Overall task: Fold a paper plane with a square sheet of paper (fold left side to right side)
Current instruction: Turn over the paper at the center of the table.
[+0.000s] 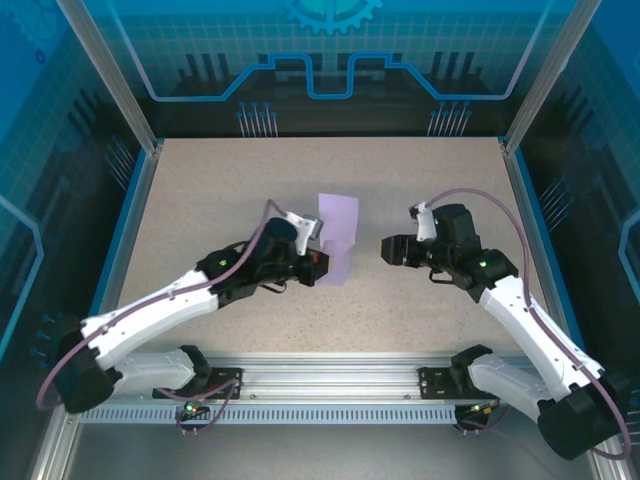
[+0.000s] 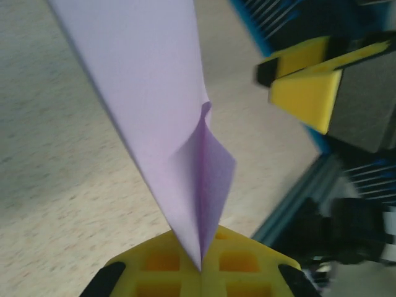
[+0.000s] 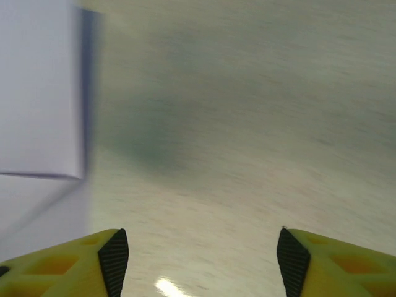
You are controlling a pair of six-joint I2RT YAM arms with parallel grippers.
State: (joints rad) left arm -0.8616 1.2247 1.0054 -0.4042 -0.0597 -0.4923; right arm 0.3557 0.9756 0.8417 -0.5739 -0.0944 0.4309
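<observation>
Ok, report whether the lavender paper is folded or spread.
Folded: thin pale lavender paper sheet shows overlapping layers, pinched by the shut left end effector.

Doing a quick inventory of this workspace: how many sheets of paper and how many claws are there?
Sheets of paper: 1
Claws: 2, the left claw shut on the paper, the right claw open
Total: 3

This is a robotics lab cell: a speckled bench fenced by aluminium posts and blue circuit-print panels, with white robot arms bolted to a slotted rail.
</observation>
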